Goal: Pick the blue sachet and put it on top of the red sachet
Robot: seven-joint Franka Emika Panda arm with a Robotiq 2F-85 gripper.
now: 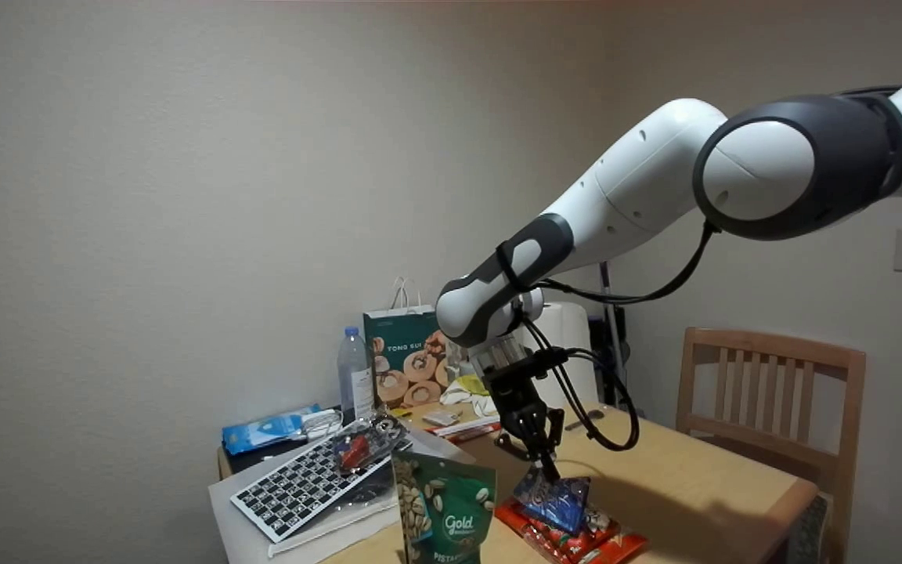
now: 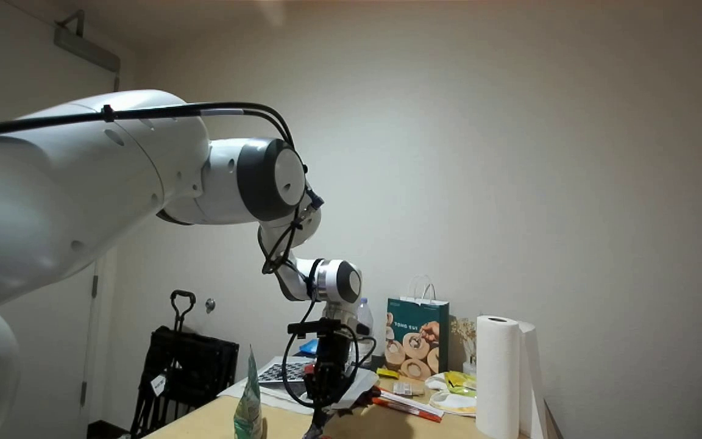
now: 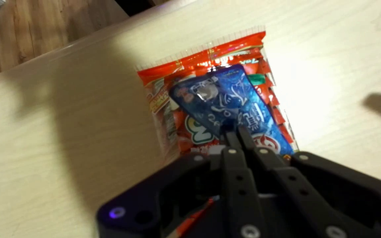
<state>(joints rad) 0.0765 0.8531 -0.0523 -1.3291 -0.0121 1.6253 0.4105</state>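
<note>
Pale tabletop (image 3: pixel 336 49) below, I pinch the blue sachet (image 3: pixel 232 102) between my fingers (image 3: pixel 232 140), tilted over the red sachet (image 3: pixel 182 138); whether they touch I cannot tell. Nearby stands the green pouch (image 1: pixel 455 509). I judge this placing; next, lower gently, then part my jaws.

White arm (image 1: pixel 643 172), grey bands (image 2: pixel 259 183), black cables (image 2: pixel 162 112) — black hand (image 3: pixel 236 135)

in an exterior view the wall (image 2: pixel 448 164) is dim, palest around its middle and dusky toward the right. in the wrist view, white glare (image 3: pixel 309 96) bleaches the tabletop (image 3: pixel 342 138) beside the red sachet (image 3: pixel 192 130), opposite a broad, soft-edged shadow (image 3: pixel 88 142).
</note>
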